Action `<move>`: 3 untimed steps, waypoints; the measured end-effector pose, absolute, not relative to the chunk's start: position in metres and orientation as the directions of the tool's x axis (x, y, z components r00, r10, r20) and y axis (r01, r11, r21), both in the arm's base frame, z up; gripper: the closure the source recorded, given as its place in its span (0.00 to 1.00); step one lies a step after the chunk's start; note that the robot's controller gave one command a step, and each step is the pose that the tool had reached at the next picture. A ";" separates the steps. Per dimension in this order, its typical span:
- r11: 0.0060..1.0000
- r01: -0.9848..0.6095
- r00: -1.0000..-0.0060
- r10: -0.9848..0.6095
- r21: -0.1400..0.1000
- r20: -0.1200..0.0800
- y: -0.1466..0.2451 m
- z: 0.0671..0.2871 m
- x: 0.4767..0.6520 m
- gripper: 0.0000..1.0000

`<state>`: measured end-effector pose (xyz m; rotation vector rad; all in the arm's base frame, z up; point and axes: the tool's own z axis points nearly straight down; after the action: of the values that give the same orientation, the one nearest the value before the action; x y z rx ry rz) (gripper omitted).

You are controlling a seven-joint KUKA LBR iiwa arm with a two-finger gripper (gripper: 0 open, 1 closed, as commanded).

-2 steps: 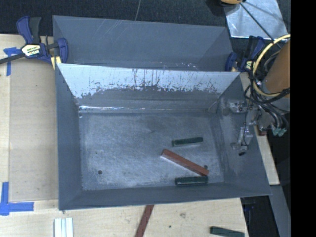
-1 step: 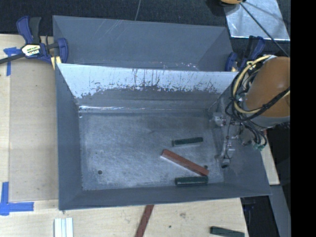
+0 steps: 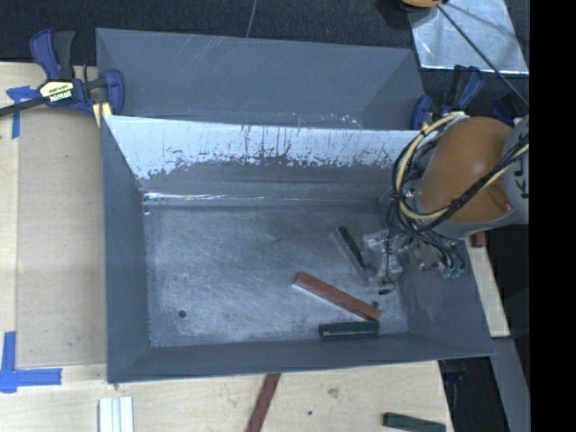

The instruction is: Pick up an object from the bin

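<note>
1. Left of the reddish-brown stick [image 3: 336,296], the bin floor [image 3: 225,259] lay bare and open.
2. Round its right end, a dark bar [image 3: 349,330], a grey rod [image 3: 350,246] and the wall [image 3: 436,318] crowded my claw [image 3: 387,275].

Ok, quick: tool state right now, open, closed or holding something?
Tool: cannot be told. It is at the right end of the bin, next to a dark stick, with a reddish-brown strip nearby.
</note>
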<state>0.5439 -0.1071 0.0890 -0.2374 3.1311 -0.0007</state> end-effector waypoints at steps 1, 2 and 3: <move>0.988 -0.152 -0.988 -0.152 -0.001 -0.001 -0.107 0.089 0.544 0.00; 0.988 -0.152 -0.988 -0.152 -0.001 -0.001 -0.107 0.089 0.544 0.00; 0.989 -0.151 -0.989 -0.151 -0.001 -0.001 -0.107 0.089 0.544 0.00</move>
<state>0.5438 -0.1070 0.0888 -0.2379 3.1314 -0.0007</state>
